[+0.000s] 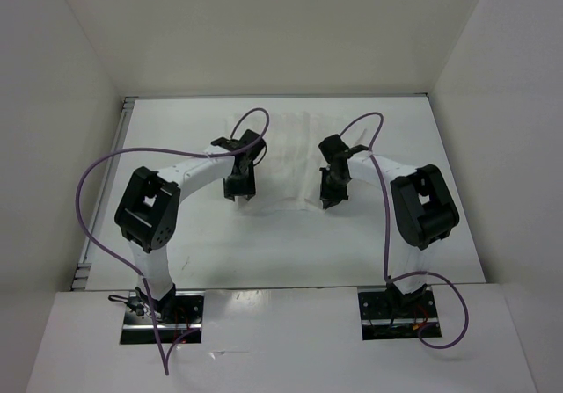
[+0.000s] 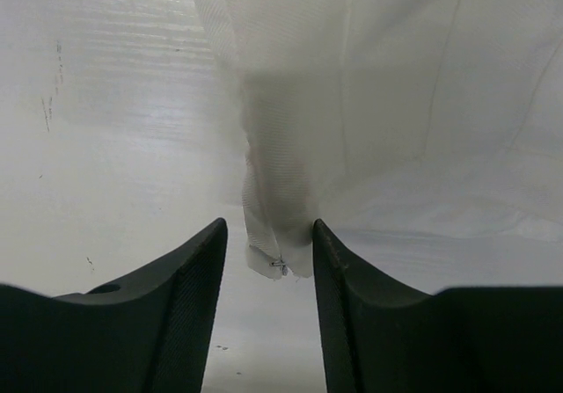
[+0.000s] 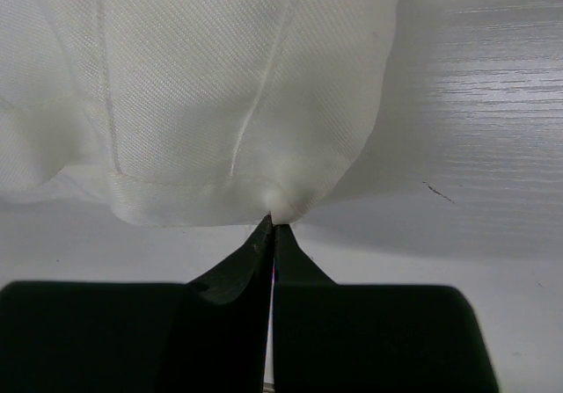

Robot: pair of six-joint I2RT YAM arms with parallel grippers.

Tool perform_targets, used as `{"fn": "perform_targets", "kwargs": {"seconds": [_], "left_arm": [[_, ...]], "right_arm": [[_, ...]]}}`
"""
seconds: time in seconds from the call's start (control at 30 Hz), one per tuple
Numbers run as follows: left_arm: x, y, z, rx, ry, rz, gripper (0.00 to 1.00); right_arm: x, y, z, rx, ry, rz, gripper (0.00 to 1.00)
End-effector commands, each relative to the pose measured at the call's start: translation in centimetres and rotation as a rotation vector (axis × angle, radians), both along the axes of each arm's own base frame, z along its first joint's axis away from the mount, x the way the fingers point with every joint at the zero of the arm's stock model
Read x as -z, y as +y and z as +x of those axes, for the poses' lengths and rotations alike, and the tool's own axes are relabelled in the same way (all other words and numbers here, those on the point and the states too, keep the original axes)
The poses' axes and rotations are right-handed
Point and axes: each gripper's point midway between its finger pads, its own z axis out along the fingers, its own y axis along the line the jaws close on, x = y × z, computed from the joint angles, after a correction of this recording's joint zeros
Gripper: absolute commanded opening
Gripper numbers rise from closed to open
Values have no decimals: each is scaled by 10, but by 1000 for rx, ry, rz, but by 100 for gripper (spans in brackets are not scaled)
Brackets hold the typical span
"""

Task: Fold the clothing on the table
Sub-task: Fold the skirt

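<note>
Top external view shows the clothing (image 1: 286, 156) lying on the table (image 1: 176, 243), toward twelve o'clock from the table's middle and spread between the two arms. The left gripper (image 1: 239, 189) sits at the garment's nine o'clock side and the right gripper (image 1: 332, 198) at its three o'clock side, both near the hem at six o'clock.

At the right wrist, the jaws are pressed together on the very edge of the hem, pinching only a small nip of fabric at a corner. At the left wrist, the jaws stand wide. A twisted, narrow corner of the garment hangs between them, close to the three o'clock jaw, but nothing clamps it.

The main risk, as I judge it, is a lopsided lift. If the arms rise or carry toward twelve o'clock before the left jaws close, only the right corner would travel, and the cloth would drag and skew across the table. The left corner is already rolled into a strand, so closing on it could trap a bunch rather than a flat edge and leave a crooked fold line. The right hold looks shallow. The weave is thin and probably slippery, so a quick pull could tease the hem out. White cloth on a white surface also makes the edges hard to judge.
</note>
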Motion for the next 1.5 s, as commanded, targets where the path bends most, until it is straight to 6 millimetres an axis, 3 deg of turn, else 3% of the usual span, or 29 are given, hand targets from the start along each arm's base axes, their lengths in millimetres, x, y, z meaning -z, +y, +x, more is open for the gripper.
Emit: {"fn": "perform_targets", "kwargs": {"seconds": [0.0,0.13,0.17,0.27,0.37,0.47,0.53,0.6,0.7,0.77,0.83,0.93,1.1,1.17,1.33,1.37,1.4,1.47], "left_arm": [[-4,1,-3,-3,-13,-8,50],[1,1,-1,-13,-5,-46,36],[3,-1,-2,-2,-6,-54,23],[5,-4,-1,2,-10,-71,1],[5,-7,-3,16,1,-88,0],[-21,-15,6,30,-71,-178,0],[-57,-15,16,18,-148,-263,0],[-91,-5,27,14,-234,-297,0],[-116,23,39,-31,-317,-284,0],[-104,39,35,-68,-294,-268,0],[-95,42,30,-74,-277,-279,0],[-71,40,16,-76,-229,-296,0],[-47,35,0,-68,-165,-331,0],[-47,29,0,-53,-166,-364,0],[-45,15,-16,19,-103,-422,0],[-50,14,-19,35,-109,-432,0],[-51,7,-36,68,-86,-455,0],[-54,2,-50,93,-78,-486,0]], "right_arm": [[-5,10,4,-29,-25,5,0],[-5,10,4,-20,-23,7,0],[-5,10,4,-20,-23,7,0],[-8,10,5,-20,-32,11,0],[-8,13,3,-29,-32,11,0],[-21,9,8,-19,-68,-9,0],[-35,-2,14,-11,-100,-26,0],[-46,-20,24,36,-125,-30,0],[-58,-54,35,87,-154,-58,0],[-62,-65,39,108,-166,-61,0],[-66,-72,41,129,-177,-59,0],[-61,-76,34,137,-158,-56,0],[-52,-70,25,123,-124,-22,0],[-49,-64,19,111,-102,11,0],[-71,-63,14,126,-138,36,0],[-73,-62,5,117,-124,33,0],[-83,-63,0,127,-149,44,0],[-93,-66,-13,127,-151,45,0]]}}
